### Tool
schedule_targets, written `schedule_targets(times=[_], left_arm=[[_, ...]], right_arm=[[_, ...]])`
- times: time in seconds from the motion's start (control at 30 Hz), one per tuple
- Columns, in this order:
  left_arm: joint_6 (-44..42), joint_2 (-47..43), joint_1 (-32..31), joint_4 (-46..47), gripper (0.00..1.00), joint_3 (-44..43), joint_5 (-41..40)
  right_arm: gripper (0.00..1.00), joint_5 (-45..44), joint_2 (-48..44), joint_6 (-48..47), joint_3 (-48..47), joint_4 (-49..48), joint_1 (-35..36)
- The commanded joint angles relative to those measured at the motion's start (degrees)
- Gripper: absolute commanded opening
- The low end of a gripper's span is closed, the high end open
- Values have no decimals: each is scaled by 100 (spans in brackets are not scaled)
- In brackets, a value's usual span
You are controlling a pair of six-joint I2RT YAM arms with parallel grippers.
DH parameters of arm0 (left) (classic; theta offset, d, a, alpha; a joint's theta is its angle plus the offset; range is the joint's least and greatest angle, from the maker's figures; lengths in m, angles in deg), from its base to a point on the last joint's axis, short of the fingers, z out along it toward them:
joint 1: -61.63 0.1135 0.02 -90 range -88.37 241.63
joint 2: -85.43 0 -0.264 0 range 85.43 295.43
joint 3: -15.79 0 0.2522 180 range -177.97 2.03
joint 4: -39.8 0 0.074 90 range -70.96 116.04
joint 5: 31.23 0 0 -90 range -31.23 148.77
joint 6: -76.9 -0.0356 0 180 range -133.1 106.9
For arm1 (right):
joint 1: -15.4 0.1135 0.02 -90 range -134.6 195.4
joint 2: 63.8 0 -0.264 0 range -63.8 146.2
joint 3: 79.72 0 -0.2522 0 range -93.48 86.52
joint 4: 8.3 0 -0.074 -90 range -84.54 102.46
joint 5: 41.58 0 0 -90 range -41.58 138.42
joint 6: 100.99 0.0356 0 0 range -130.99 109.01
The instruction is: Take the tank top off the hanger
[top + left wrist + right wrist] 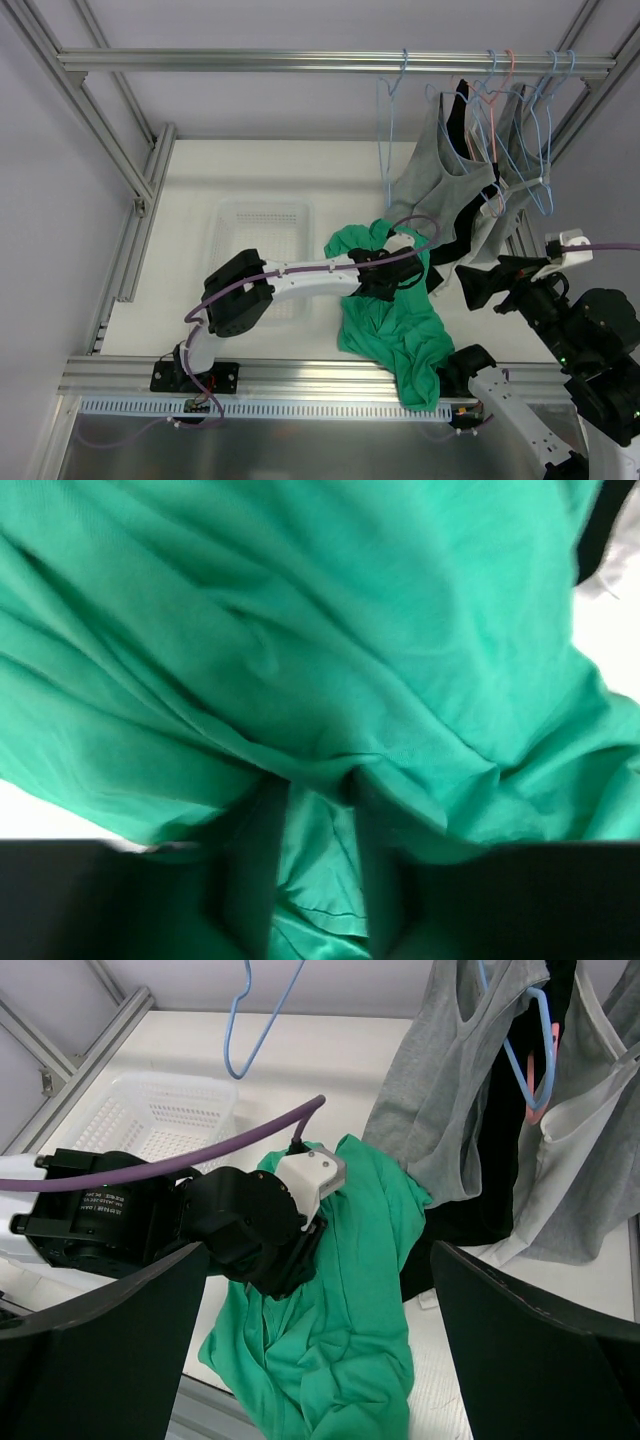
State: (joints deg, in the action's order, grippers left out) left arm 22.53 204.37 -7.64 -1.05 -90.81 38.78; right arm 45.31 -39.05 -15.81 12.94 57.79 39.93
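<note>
The left gripper (315,790) pinches a fold of the green tank top (395,325), which lies bunched on the table (200,180) with its hem over the near edge, so releasing here may let it slide off; the right gripper (478,286) hangs spread and empty

The tank top (395,325) is laid on the table (200,180), right of the basket (262,207) and before the garments (440,170) hung from the rail (250,60). Its lower part is draped over the near edge. The left gripper (385,285) is set on its upper part.
</note>
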Motion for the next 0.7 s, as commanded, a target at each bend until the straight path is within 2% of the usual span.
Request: schedule_targets(times=[0.0, 0.07, 0.27, 0.33, 0.53, 0.67], left_arm=[[251, -414, 19, -33, 16, 265, -154], [242, -511, 54, -33, 0, 336, -198], [251, -1265, 2, -33, 0, 626, -523], [286, -1608, -130, -33, 0, 802, -874], [75, -3173, -437, -59, 0, 1039, -1744], [-206, -4252, -464, -68, 0, 1005, -1999]], right_arm=[[99, 92, -102, -159, -51, -127, 16], [99, 101, -137, -168, -69, -118, 7], [99, 92, -243, -212, -130, -118, 16], [99, 83, -295, -221, -156, -118, 16], [99, 30, -375, -248, -227, -118, 7], [99, -40, -375, -265, -297, -118, 16]])
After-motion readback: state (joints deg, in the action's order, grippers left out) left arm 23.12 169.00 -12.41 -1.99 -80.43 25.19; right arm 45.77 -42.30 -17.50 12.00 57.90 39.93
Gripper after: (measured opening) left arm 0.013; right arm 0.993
